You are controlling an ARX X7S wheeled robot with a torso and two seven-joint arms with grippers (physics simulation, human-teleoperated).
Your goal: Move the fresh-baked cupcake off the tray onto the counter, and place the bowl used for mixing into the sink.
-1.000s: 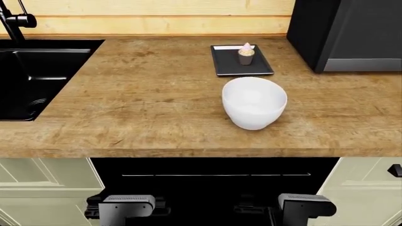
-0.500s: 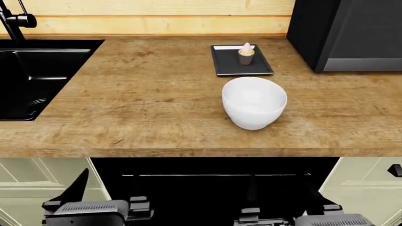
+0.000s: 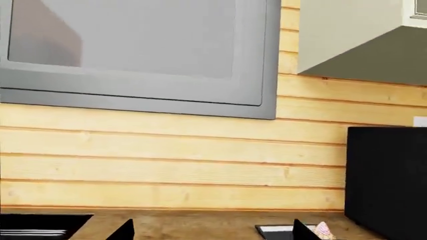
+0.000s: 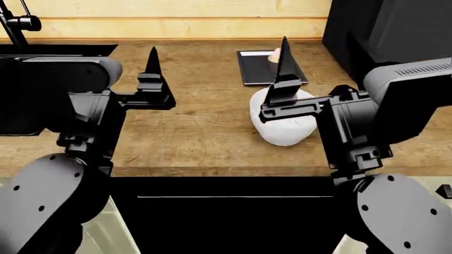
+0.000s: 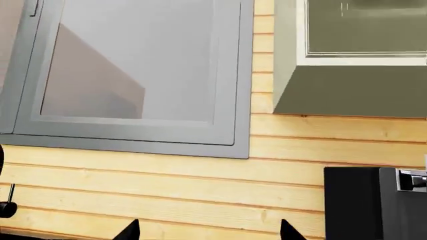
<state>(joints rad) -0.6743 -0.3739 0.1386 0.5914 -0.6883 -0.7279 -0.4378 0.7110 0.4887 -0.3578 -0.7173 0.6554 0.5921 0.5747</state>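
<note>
The white bowl (image 4: 282, 132) rests on the wood counter (image 4: 205, 116), partly hidden behind my right gripper (image 4: 285, 58). Behind the bowl lies the black tray (image 4: 253, 69), holding the pink-frosted cupcake (image 4: 272, 55), half covered by a right finger. The left wrist view catches the tray (image 3: 273, 231) and cupcake (image 3: 325, 230) at its edge. Only a strip of the black sink (image 4: 63, 49) shows past my left arm. My left gripper (image 4: 152, 61) is raised over the counter left of the bowl. Both grippers (image 3: 213, 232) (image 5: 210, 232) are open and hold nothing, fingers pointing at the wall.
A dark faucet (image 4: 18, 24) stands behind the sink. A tall black appliance (image 4: 388, 37) occupies the counter's back right corner, close to the tray. The plank wall (image 3: 167, 165) carries a grey window (image 3: 133, 50) and an upper cabinet (image 5: 353, 60).
Both arms have risen from below the counter's front edge to above it. They now cover most of the sink and part of the bowl and cupcake.
</note>
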